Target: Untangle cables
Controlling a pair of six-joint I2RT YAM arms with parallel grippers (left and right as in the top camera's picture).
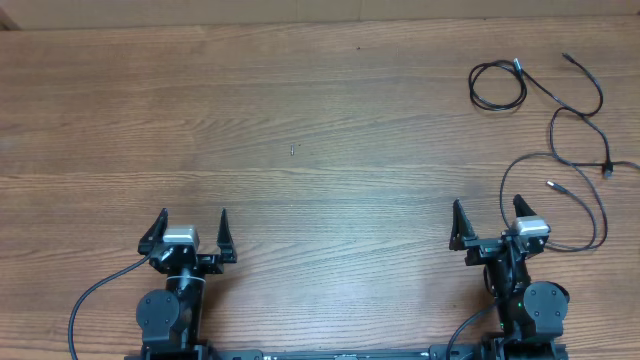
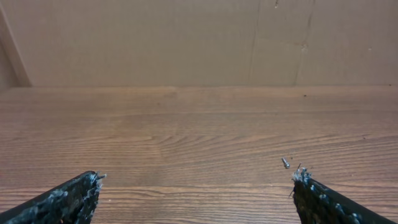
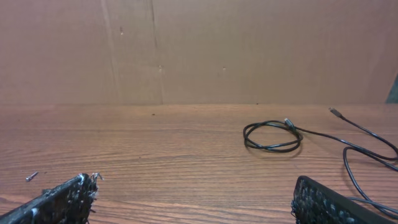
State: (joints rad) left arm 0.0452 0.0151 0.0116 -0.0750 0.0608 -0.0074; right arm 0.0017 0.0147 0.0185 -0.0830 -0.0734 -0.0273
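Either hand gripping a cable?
No: the left hand and right hand are both open, and the cables lie loose on the table.

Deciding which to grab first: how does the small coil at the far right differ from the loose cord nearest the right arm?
The small coil is wound into a compact closed ring; the loose cord sprawls in wide open curves. The small coil lies far from the right tool; the loose cord passes close beside it. Both are thin, black and lie flat on the table.

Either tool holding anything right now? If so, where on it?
Nothing held. Left tool and right tool are both open and empty; cables lie on the table.
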